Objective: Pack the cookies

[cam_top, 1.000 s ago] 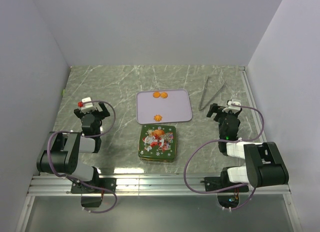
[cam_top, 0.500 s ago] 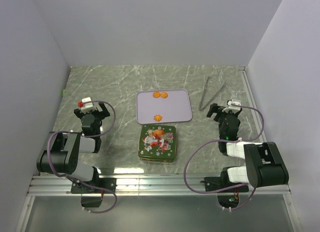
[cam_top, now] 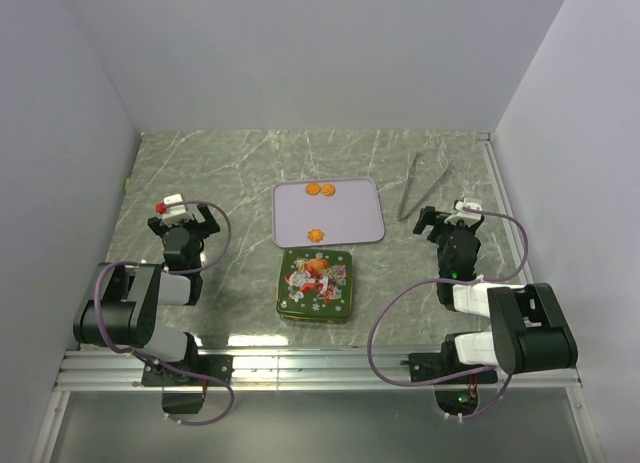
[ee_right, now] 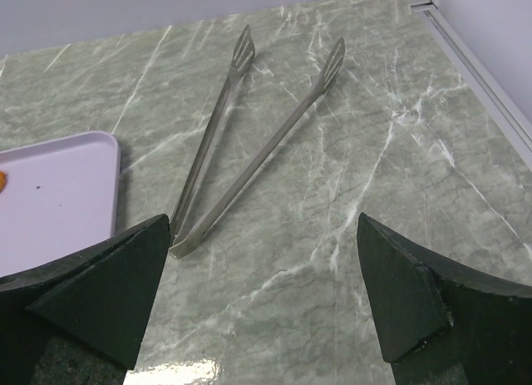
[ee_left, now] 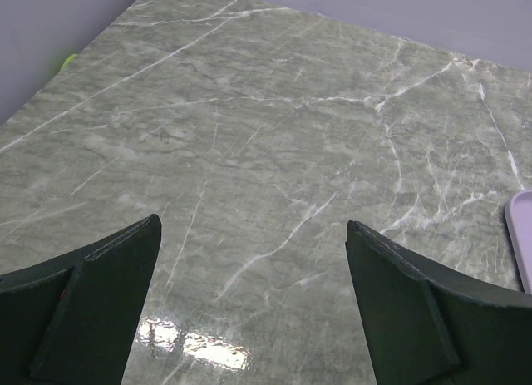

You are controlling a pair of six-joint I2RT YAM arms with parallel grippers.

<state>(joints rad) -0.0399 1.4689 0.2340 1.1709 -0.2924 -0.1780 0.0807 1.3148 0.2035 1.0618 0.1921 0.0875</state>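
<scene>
Tools first: both sit low near their bases, jaws spread wide and holding nothing. Left tool faces bare worktop, with only a corner of the tray at the right edge of its wrist view; right tool looks out over the tongs.

Across the last second nothing shifts: arms, tin, tray, cookies and tongs all lie where they were. For the task, that means no cookie is on its way anywhere at this moment.

Nearest the bases, between the 2 arms, the tin lies with its printed lid on, so its contents are hidden. Just beyond it, almost touching, is the tray, carrying 3 cookies: 1 near the tin-side edge, 2 side by side at the far edge. Each cookie is well apart from both tools, closer to the middle than to either. Farthest out, the tongs rest on the worktop to the right of the tray, just ahead of the right tool, their joined end nearest it.
</scene>
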